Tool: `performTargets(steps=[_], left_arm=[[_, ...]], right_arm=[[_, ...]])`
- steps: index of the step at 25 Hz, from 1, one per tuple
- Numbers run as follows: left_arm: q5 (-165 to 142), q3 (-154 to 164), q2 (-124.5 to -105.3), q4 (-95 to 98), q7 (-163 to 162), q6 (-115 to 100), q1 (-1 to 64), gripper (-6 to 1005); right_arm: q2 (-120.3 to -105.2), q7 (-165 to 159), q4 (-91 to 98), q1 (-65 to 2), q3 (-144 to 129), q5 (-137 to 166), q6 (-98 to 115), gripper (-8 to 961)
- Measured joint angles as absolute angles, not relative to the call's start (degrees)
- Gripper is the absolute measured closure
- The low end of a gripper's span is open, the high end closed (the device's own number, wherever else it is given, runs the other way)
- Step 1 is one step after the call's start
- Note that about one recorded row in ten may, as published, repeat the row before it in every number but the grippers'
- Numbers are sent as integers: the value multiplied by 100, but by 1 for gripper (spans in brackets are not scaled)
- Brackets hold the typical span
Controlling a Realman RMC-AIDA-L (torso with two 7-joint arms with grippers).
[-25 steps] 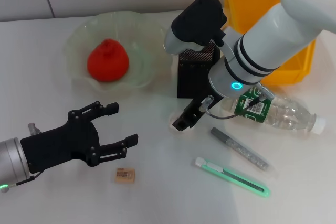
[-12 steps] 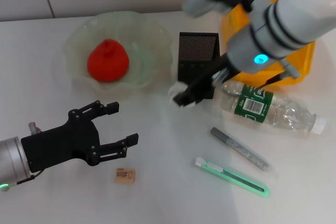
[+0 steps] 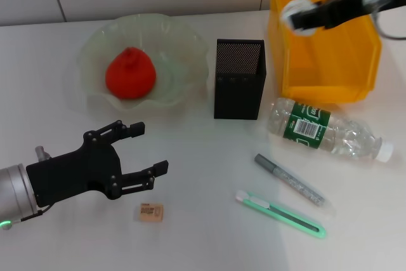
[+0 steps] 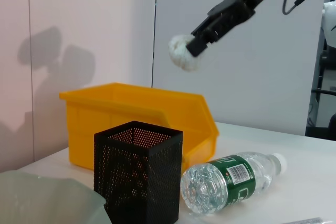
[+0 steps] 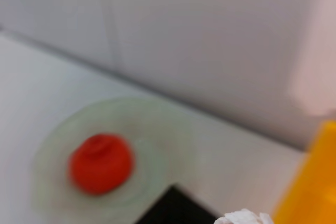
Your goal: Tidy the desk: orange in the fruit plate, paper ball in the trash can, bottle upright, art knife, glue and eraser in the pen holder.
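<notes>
My right gripper (image 3: 307, 16) is shut on the white paper ball (image 3: 295, 12), held high above the yellow trash can (image 3: 323, 87); the left wrist view shows the paper ball (image 4: 182, 53) well above the trash can's rim (image 4: 136, 98). The orange (image 3: 130, 73) lies in the green fruit plate (image 3: 177, 42). On its side beside the black mesh pen holder (image 3: 238, 87) lies the clear bottle (image 3: 323, 130). The grey glue stick (image 3: 288, 179), green art knife (image 3: 279, 214) and tan eraser (image 3: 150, 212) rest on the desk. My left gripper (image 3: 149, 150) hovers open just above the eraser.
The white desk ends at a grey wall behind the plate and trash can. The bottle's cap (image 3: 385, 151) points to the right edge of the desk. Bare desk lies between the left gripper and the glue stick.
My right arm has lifted the paper ball from the desk in front of the pen holder and swung it up and back, to above the trash can. The left arm has stayed still.
</notes>
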State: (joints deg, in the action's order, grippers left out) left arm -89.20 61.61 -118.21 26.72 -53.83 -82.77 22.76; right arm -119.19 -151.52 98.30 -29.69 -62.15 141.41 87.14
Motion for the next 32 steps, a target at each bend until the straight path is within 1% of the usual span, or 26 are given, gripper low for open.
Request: performTargets(steps=[4, 9, 18, 23, 28, 32], left_arm=[[-8920, 6161, -11822, 2666, -5397, -8274, 2277, 136], [-8920, 6161, -11821, 2662, -5402, -8273, 2290, 136], [-8921, 6213, -11821, 2670, -5405, -8299, 2330, 136], [-8920, 6223, -11821, 2665, -5405, -8292, 2326, 136], [-8920, 6230, -11829, 2664, -5401, -8296, 2313, 136], [-8920, 6231, -11830, 2679, -5397, -8297, 2299, 137]], right_arm=[[-11908, -14937, 9614, -2910, -5677, 14290, 8472, 526], [-11909, -14871, 9078, -2840, -5638, 14727, 7793, 514], [-11911, -14565, 8000, -3102, -5680, 15004, 6984, 491], [-11910, -14554, 7910, -3145, -5692, 14997, 6932, 273], [-11913, -14552, 8186, -3050, -5694, 14870, 7063, 229], [-11914, -14290, 8760, -2634, -5748, 13998, 7284, 195]])
